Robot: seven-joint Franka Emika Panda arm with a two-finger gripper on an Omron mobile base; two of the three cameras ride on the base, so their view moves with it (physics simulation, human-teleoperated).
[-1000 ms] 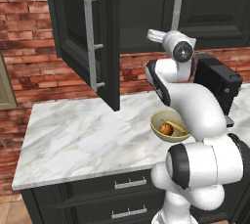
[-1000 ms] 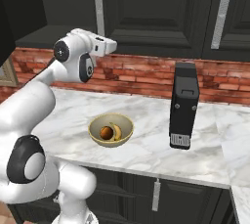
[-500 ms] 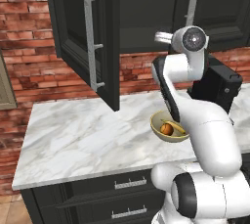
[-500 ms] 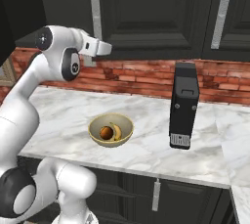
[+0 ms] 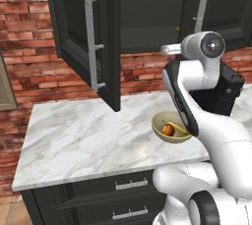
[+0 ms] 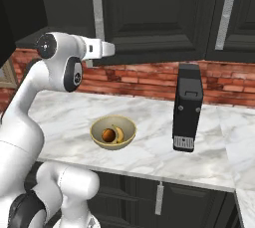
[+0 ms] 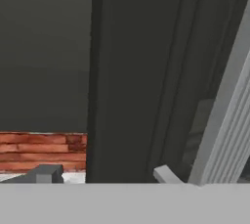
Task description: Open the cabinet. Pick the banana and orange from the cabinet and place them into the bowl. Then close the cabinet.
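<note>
The large black-charcoal wall cabinet point(image 5: 147, 13) with raised-panel doors stands with its left door point(image 5: 83, 37) swung out toward the room, the long vertical silver bar handle point(image 5: 90, 42) facing the cameras; the right door point(image 6: 149, 13) is partly open, its own silver handle point(image 5: 199, 10) upright. The opened compartment is dark inside, and only a small bit of something orange-yellow shows by the right door's edge. On the white-grey marble counter point(image 5: 83, 135) sits the round tan-beige bowl point(image 6: 113, 132) with a thick rim; inside it lie the small round deep-orange fruit point(image 6: 108, 135) and the curved yellow banana point(image 6: 119, 134), side by side and touching the bowl's floor. A tall black box-shaped appliance point(image 6: 187, 106) stands upright on the counter to the bowl's right in the right base view, well apart from it. The white arm is raised above the bowl, and its gripper point(image 6: 107, 50) is held level at the lower edge of the cabinet, near the right door's handle. The fingers are at their widest spread and hold nothing. The hand view faces the dark door panel at close range, with a silver bar handle point(image 7: 229, 120) running along the right side and red brick wall point(image 7: 41, 149) at lower left.
</note>
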